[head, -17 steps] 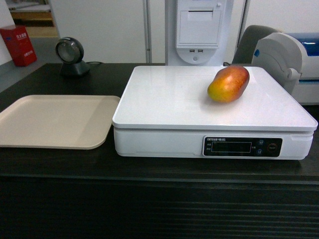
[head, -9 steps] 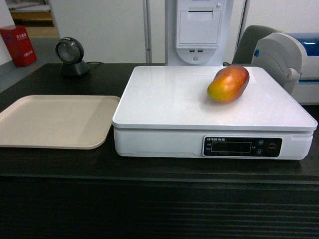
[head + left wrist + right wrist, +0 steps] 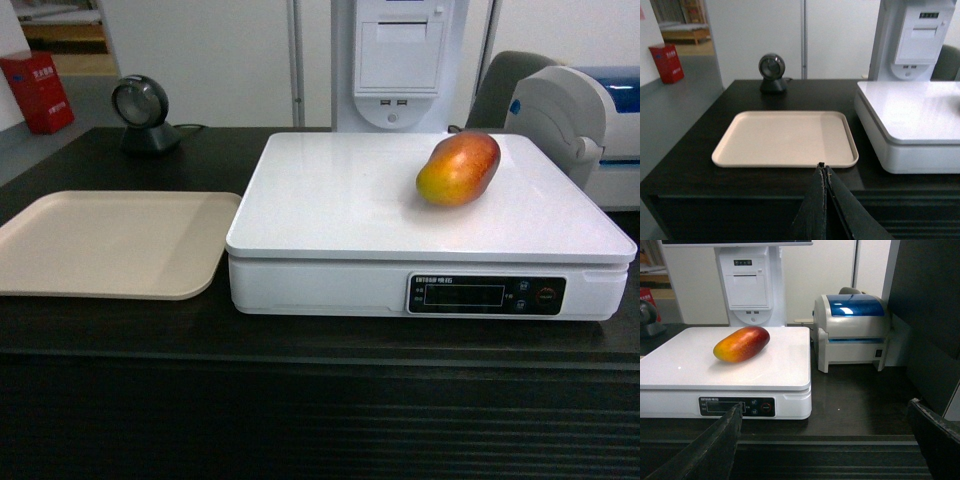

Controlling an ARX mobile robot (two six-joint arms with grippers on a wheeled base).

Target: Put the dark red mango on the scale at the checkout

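Note:
The dark red mango (image 3: 459,168) (image 3: 742,343), red-orange with a yellow end, lies on the white top of the scale (image 3: 380,215) (image 3: 700,367) (image 3: 910,115), toward its back right. The scale stands on the dark wood-grain checkout (image 3: 320,345) with its ribbed front. Neither gripper shows in the head view. In the left wrist view my left gripper (image 3: 822,167) is shut with nothing in it, hanging in front of the counter edge. In the right wrist view my right gripper (image 3: 825,407) stands wide open and empty, low before the counter, right of the scale's front.
A flat beige tray (image 3: 110,245) (image 3: 785,137) lies left of the scale. A round black scanner (image 3: 140,110) stands at the back left. A white and blue label printer (image 3: 852,330) sits right of the scale, and a white receipt terminal (image 3: 400,60) rises behind it.

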